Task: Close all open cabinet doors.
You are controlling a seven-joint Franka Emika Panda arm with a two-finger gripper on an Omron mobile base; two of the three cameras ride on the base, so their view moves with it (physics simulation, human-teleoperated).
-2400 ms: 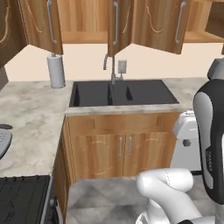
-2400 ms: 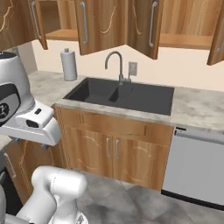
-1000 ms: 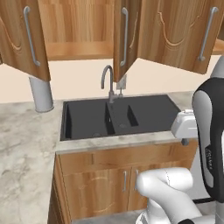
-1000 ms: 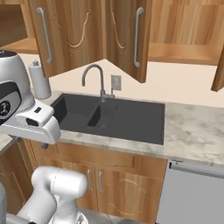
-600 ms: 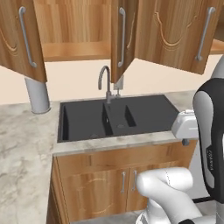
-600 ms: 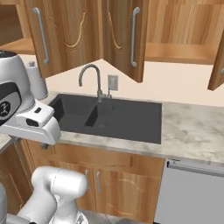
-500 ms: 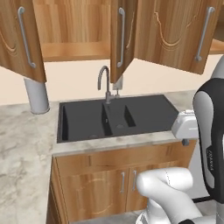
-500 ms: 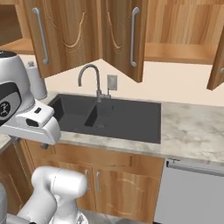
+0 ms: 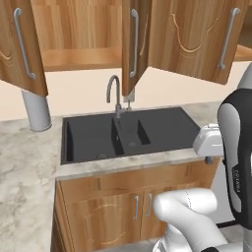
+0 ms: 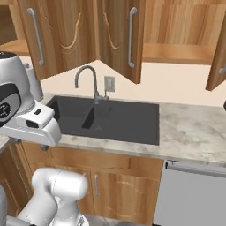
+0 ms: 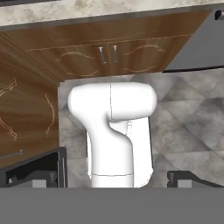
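On my left base view, the far-left cabinet door [image 9: 22,47] hangs swung out, its silver bar handle facing me, above a grey cylinder [image 9: 36,109] standing on the marble bench [image 9: 27,167]. Next comes an open shelf, then the middle door [image 9: 135,44] standing edge-on over the curved faucet [image 9: 114,93] and the black sink [image 9: 129,134]. Further right, another door [image 9: 197,37] angles outward. My right base view shows two doors [image 10: 62,35] ajar above the sink and one more door [image 10: 219,53] at the right edge. The pincer [image 11: 111,179] points down at the floor by the closed lower cupboards [image 11: 107,54]; I cannot tell whether its tips are spread.
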